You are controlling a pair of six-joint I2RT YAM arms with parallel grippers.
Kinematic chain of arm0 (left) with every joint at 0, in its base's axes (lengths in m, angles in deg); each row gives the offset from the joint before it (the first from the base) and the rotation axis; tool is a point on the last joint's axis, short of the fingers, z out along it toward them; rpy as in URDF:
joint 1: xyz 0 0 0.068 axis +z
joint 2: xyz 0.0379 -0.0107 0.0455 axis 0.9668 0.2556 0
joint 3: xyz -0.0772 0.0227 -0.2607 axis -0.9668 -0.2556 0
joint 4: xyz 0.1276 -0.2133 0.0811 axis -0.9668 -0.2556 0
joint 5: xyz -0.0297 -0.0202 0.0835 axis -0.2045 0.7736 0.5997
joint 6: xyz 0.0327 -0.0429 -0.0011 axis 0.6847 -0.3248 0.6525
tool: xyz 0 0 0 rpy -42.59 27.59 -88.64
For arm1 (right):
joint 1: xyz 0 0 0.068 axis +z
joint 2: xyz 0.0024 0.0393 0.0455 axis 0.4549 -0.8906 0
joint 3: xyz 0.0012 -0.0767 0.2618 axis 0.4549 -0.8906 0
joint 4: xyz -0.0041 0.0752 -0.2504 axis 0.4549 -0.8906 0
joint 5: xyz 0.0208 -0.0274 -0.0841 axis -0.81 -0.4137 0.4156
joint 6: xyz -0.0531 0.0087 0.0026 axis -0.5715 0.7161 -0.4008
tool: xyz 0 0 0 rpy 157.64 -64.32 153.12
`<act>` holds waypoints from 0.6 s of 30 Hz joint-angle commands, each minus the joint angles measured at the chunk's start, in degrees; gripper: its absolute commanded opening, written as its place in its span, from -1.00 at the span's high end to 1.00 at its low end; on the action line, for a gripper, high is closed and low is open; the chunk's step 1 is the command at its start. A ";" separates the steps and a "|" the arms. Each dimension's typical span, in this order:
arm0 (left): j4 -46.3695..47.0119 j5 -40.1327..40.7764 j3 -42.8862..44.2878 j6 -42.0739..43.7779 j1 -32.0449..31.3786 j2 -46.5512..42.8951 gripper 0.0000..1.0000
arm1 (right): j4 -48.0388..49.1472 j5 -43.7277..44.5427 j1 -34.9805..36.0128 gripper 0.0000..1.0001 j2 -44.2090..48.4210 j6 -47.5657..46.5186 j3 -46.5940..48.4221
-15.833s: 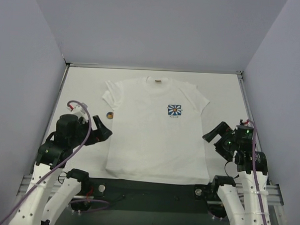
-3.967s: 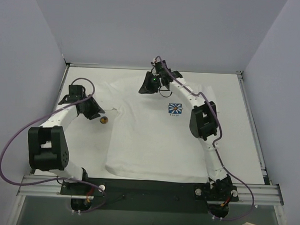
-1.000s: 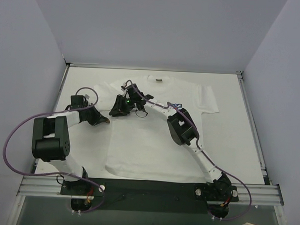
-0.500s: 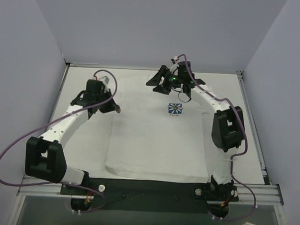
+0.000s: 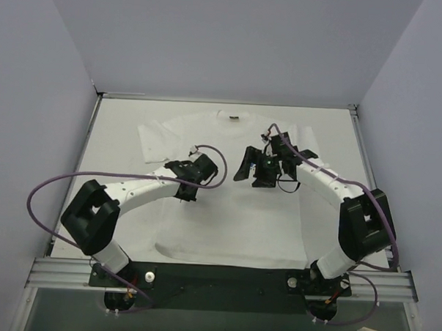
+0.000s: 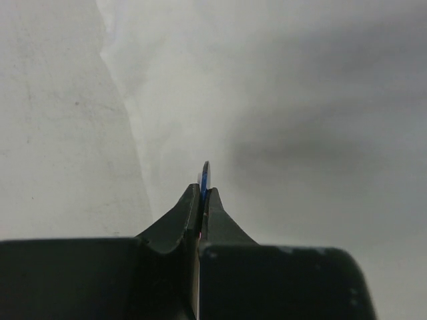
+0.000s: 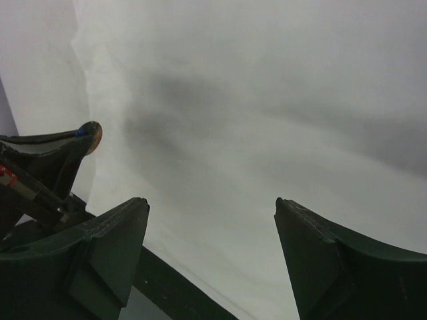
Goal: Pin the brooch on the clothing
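The clothing, a white T-shirt (image 5: 233,217), lies flat on the table with its dark neck label (image 5: 232,119) at the back. My left gripper (image 5: 185,192) hovers over the shirt's left chest, shut on the brooch (image 6: 205,175), which shows edge-on as a thin blue-rimmed disc between the fingertips. From the right wrist view the brooch (image 7: 89,134) appears round, brownish with a blue edge, at the left gripper's tip. My right gripper (image 5: 250,174) stands open over the chest of the shirt (image 7: 267,100), nothing between its fingers (image 7: 107,247). It hides the flower print.
The bare white table (image 5: 119,143) borders the shirt on the left, and grey walls (image 5: 48,92) enclose the workspace on three sides. A purple cable (image 5: 44,191) loops out beside the left arm. The shirt's left edge (image 6: 123,113) runs below the left gripper.
The left arm swung from the back left in over the shirt's chest with the brooch. The right gripper came from the collar towards the chest and is opening.
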 commanded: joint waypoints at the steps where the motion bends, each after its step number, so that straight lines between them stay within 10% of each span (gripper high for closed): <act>1: -6.07 11.52 1.04 -7.95 -6.62 4.02 1.00 | -3.38 6.39 4.43 -0.58 6.42 -2.93 -4.73; 7: -11.09 19.00 4.46 -18.16 -15.84 14.47 1.00 | -2.68 11.93 7.25 -0.64 13.10 -3.11 -12.28; 11: -11.53 19.69 5.88 -21.68 -21.30 15.63 -0.63 | -2.68 13.43 7.17 -0.71 18.71 -3.02 -16.50; 18: -9.09 18.57 2.90 -24.15 -23.07 4.58 -0.95 | -3.39 19.76 9.80 -0.72 23.30 -4.69 -17.84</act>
